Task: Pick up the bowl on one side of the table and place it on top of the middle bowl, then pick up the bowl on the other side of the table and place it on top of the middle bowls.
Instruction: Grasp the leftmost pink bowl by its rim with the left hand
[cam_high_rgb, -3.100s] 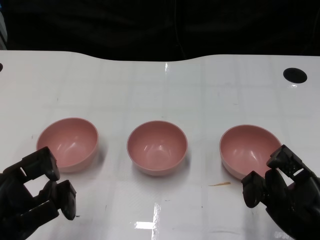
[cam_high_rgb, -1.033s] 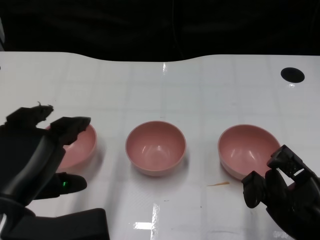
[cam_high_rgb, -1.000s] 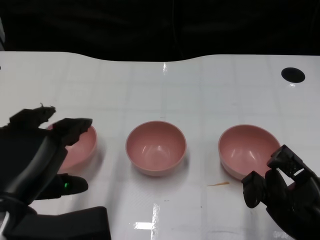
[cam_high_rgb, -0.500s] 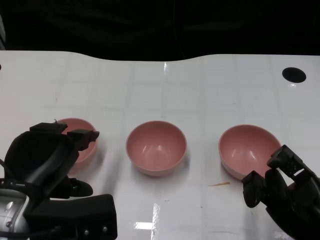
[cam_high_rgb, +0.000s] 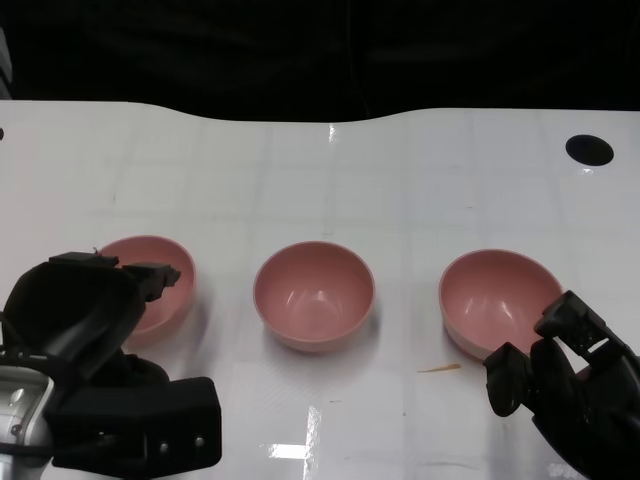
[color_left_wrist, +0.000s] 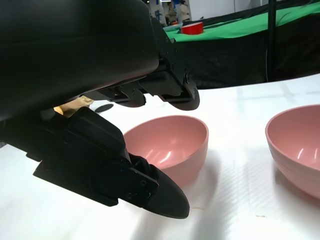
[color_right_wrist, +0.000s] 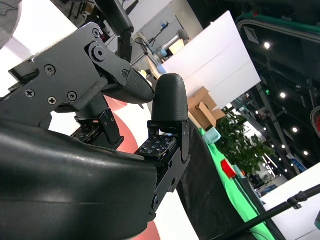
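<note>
Left hand sits over the near rim of the left bowl, lower left of the head view. In the left wrist view its fingers are spread, upper ones above the rim, thumb low outside the wall, so the rim is straddled but I judge not yet clamped.

Risks: closing on the thin rim alone could tip or skid the bowl on the glossy table; a shallow pinch could let it rotate during the lift.

All three bowls are upright, mouths up, round, so no long axis. Middle bowl at centre, right bowl lower right.

Right hand rests beside the right bowl, holding nothing; fingers look partly curled, can't tell more.
</note>
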